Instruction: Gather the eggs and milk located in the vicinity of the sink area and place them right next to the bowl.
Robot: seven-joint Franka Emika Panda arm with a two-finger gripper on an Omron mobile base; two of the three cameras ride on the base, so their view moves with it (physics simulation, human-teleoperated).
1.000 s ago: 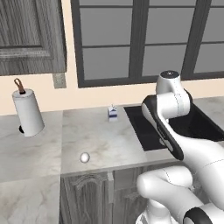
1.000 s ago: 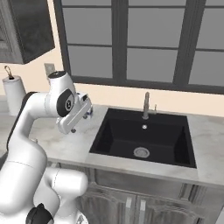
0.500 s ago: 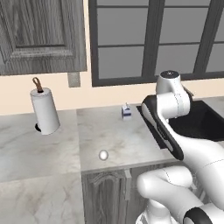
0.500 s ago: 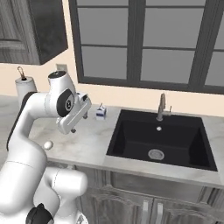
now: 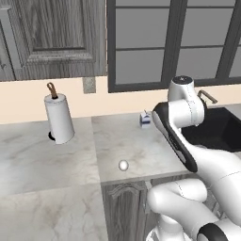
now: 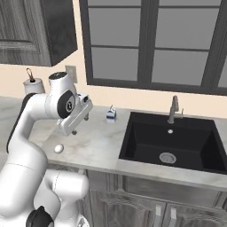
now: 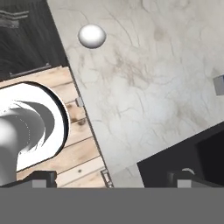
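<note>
Hovering above the marble bench, the end effector had its fingers spread wide and gripped nothing.

Taking the black sink as landmark: the milk stood upright on the bench just off the sink's far left corner, near the wall; the whitish egg lay well left of the sink, close to the bench's front edge, with bare marble around it. The faucet rose behind the sink's back rim. A paper-towel roll stood far left of the sink, near the wall. The arm's white links crossed between the left base camera and the sink's left rim.
</note>
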